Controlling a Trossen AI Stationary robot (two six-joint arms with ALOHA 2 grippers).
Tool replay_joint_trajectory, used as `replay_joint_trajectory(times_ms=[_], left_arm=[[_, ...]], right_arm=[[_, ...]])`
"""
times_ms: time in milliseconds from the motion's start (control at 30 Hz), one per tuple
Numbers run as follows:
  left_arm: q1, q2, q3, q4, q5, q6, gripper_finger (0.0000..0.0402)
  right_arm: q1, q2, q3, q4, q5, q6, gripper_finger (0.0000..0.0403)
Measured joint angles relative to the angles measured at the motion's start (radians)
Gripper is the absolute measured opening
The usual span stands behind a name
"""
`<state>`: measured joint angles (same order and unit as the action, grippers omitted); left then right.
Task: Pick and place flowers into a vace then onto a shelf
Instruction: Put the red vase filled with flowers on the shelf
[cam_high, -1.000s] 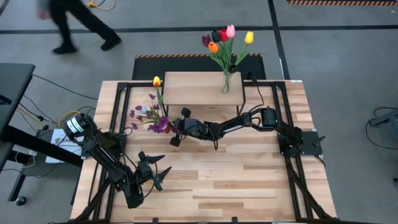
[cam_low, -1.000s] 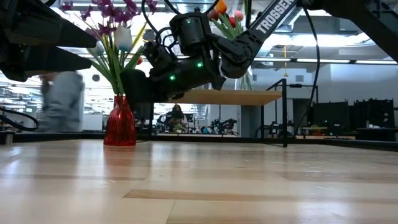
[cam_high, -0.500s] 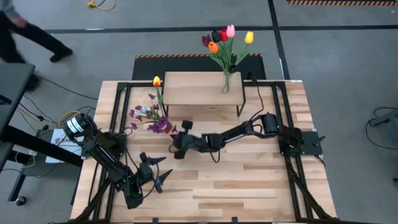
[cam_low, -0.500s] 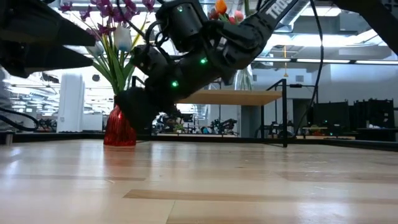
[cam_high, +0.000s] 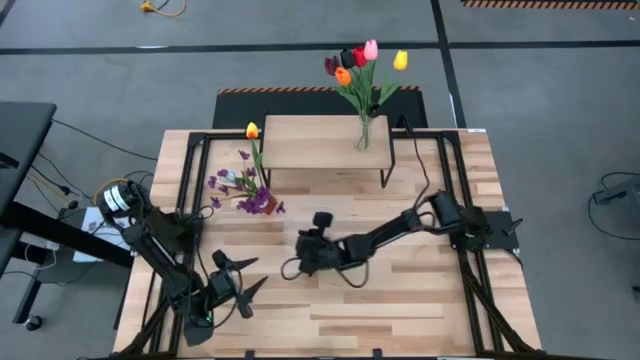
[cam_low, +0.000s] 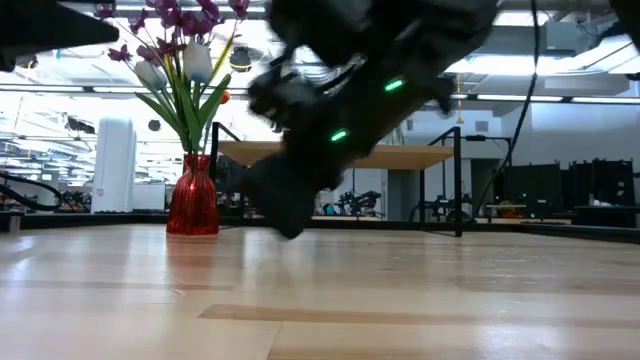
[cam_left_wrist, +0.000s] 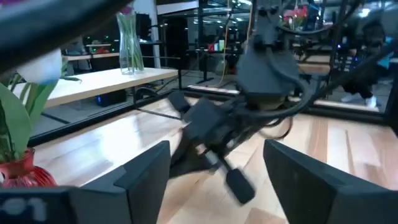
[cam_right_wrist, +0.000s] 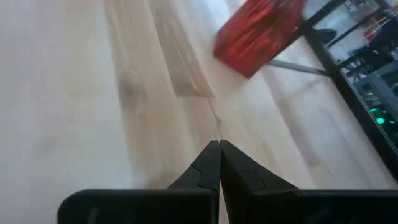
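Standing in a red vase (cam_low: 193, 196), flowers (cam_low: 180, 45); right pincer (cam_right_wrist: 219, 167) closed, left pincer (cam_left_wrist: 214, 171) open.

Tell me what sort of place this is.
Probably a robotics lab or workshop: two dark robot arms mounted at a light wood-plank table, a grey concrete floor with loose cables, and equipment benches behind.

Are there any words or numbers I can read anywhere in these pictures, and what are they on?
No words can be read in any view, only what looks like "01" on the dark part at the bottom left of the left wrist view.
Dark right robot arm: blurred in the low view, only green lights show, no letters legible.
White-ended part on the left robot arm: any marking too small to read.
Yellow-and-black striped strip on the floor: a pattern, no text.
Red glass vase and light wooden shelf: no labels visible.
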<state>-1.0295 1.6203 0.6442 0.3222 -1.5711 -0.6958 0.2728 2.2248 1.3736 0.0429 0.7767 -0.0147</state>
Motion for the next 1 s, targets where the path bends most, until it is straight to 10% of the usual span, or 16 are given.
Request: replay_joint_trajectory(times_ms=[200, 433, 1000], left_arm=[[0.023, -0.002, 0.001, -0.037, 0.000, 0.000, 0.0205], [0.096, 0.001, 0.000, -0.178, 0.034, -0.122, 0.0181], [0.146, 0.001, -0.001, -0.834, 0.410, -1.007, 0.0246]], right_arm=[[0.016, -0.287, -0.342, 0.219, -0.033, 0.037, 0.0000], [0.036, -0.644, -0.711, 0.474, -0.450, 0.032, 0.0000], [0.172, -0.983, -0.921, 0.243, -0.213, 0.089, 0.0000]])
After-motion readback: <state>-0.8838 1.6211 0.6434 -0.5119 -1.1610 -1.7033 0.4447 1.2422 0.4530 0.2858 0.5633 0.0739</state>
